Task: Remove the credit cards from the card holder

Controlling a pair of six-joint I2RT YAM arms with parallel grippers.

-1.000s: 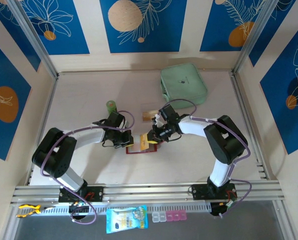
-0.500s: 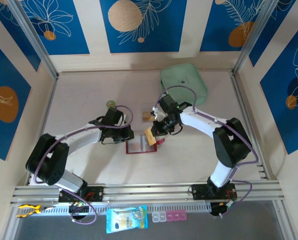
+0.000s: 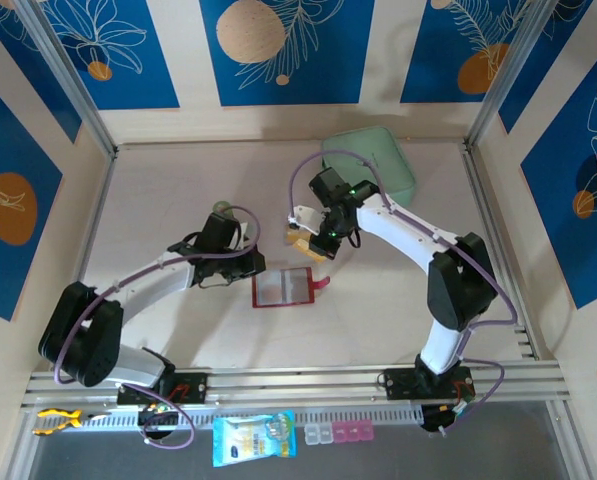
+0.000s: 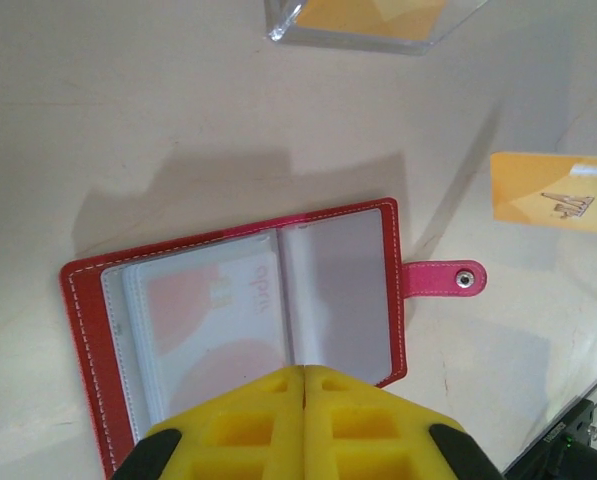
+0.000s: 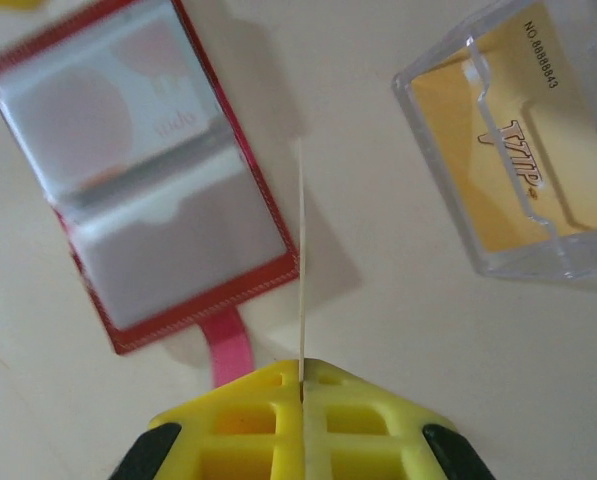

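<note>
The dark red card holder (image 3: pixel 283 288) lies open on the table, pale sleeves up and pink snap tab (image 5: pixel 226 345) to one side. A pinkish-red and white credit card (image 4: pixel 203 320) sits inside a sleeve. My left gripper (image 4: pixel 305 370) is shut, its yellow tips raised over the holder's near edge at the middle fold. In the top view it (image 3: pixel 256 268) is at the holder's left side. My right gripper (image 5: pixel 301 368) is shut on a tan-orange credit card (image 5: pixel 300 260), seen edge-on. It holds that card (image 4: pixel 553 192) in the air behind the holder.
A clear plastic box (image 5: pixel 518 140) with an orange card inside stands just beyond the held card. The mint-green zip pouch (image 3: pixel 368 168) lies at the back right. A small green round object (image 3: pixel 221 208) is behind the left wrist. Walls close in three sides.
My right gripper has pulled the tan-orange card out of the holder and carried it up and back, towards the clear box. My left gripper has risen from the holder.
</note>
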